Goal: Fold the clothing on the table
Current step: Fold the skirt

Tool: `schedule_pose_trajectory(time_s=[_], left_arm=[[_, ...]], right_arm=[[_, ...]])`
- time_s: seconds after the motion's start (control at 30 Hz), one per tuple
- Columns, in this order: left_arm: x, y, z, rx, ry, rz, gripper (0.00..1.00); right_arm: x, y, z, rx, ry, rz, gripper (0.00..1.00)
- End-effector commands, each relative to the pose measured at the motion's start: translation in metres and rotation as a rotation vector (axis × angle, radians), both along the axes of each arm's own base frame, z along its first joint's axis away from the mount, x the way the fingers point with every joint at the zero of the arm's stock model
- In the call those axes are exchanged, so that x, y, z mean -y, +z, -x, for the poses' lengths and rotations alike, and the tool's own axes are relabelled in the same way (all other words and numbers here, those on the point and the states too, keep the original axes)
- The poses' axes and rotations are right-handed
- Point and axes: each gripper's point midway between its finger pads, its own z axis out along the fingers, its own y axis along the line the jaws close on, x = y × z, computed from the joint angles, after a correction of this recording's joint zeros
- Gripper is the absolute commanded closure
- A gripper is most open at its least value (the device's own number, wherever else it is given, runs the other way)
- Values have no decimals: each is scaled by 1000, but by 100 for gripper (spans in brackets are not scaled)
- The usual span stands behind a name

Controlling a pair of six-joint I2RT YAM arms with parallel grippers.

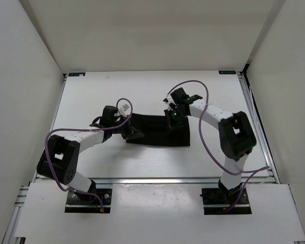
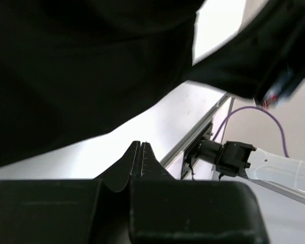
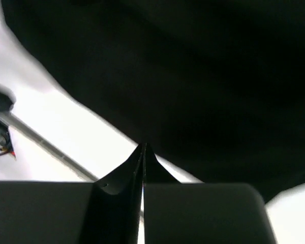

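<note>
White surface (image 1: 142,91) is carrying the black clothing (image 1: 157,134); I am hovering over its opposite ends, both jaws pressed shut and empty, probably readying a fold.

The left arm (image 1: 85,138) and right arm (image 1: 212,115) bend at the elbow and reach inward, the left gripper (image 1: 133,133) and, well apart to its right, the right gripper (image 1: 174,119) both pressed tip to tip.
</note>
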Motion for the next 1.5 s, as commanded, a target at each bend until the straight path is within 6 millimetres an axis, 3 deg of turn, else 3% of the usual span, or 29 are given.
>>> schedule_pose_trajectory(time_s=[0.0,0.03,0.1,0.13,0.17,0.23,0.27,0.33,0.4,0.43,0.5,0.53,0.57,0.63,0.67,0.7,0.73,0.77,0.87,1.0,1.1,1.2,1.47], left_arm=[[-8,9,0,43,-4,1,100],[-10,8,-1,31,0,-8,100],[-13,11,-3,29,-1,-17,100],[-15,12,-5,34,5,-20,100],[-17,11,-6,29,8,-24,100],[-17,16,-7,41,6,-20,100],[-15,15,-6,36,2,-21,100],[-16,10,-2,24,0,-25,100],[-15,14,-4,30,3,-11,100],[-15,11,-4,24,8,-16,100],[-11,13,-10,35,6,0,100],[-11,14,-15,40,11,1,100],[-9,16,-19,48,7,0,100],[-11,11,-31,53,22,-34,100],[-13,6,-33,43,33,-53,100],[-17,6,-41,55,46,-74,100],[-19,1,-45,42,60,-88,100],[-23,-4,-53,47,81,-117,100],[-37,-20,-59,29,117,-195,100],[-57,-42,-61,4,170,-291,100],[-71,-58,-55,-14,179,-364,100],[-83,-72,-49,-43,189,-407,100],[-67,-95,-28,-78,125,-444,100]], right_arm=[[-23,-4,-37,13,3,-67,100],[-24,-14,-46,2,-7,-52,100],[-32,-10,-75,31,4,-64,100],[-30,-24,-82,7,-6,-42,100],[-34,-12,-101,55,-4,-52,100],[-32,-31,-121,47,-17,-22,100],[-31,-18,-138,99,-25,-17,100],[-26,-15,-158,147,-59,-2,100],[-18,-14,-159,131,-95,-14,100],[-14,-2,-161,154,-104,-19,100],[-8,12,-151,183,-97,-5,100],[-7,38,-147,232,-93,-14,99],[-1,35,-140,241,-84,11,96],[15,52,-118,248,-85,16,70],[19,51,-112,233,-84,13,63],[28,56,-98,206,-86,-1,45],[39,65,-94,202,-114,-15,38],[49,61,-80,166,-119,-20,32],[78,40,-44,91,-161,5,29],[99,32,-26,97,-206,8,28],[105,14,-11,62,-220,1,28],[106,1,-6,41,-226,-18,29],[112,-26,-19,82,-284,-64,37]])
